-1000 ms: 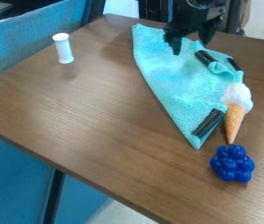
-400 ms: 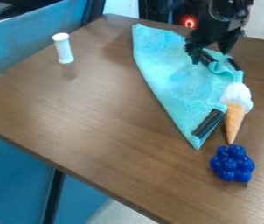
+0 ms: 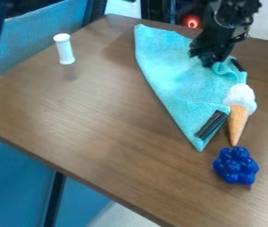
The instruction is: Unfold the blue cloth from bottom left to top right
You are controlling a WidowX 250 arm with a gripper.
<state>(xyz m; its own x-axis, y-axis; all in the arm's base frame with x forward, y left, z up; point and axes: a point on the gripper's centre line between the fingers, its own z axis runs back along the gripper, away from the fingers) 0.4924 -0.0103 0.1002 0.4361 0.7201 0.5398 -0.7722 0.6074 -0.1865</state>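
Camera view: blue cloth (image 3: 175, 86) on table (image 3: 89, 115), approx. triangular, so unfold prob. incomplete; spreading toward top R remains. Gripper (image 3: 207, 60) at cloth's upper R; open/closed: can't tell. Cloth fuzzy, towel-like, small curl by gripper. Blk strip (image 3: 211, 125) glossy, nr lower tip. Tabletop wood-grained.
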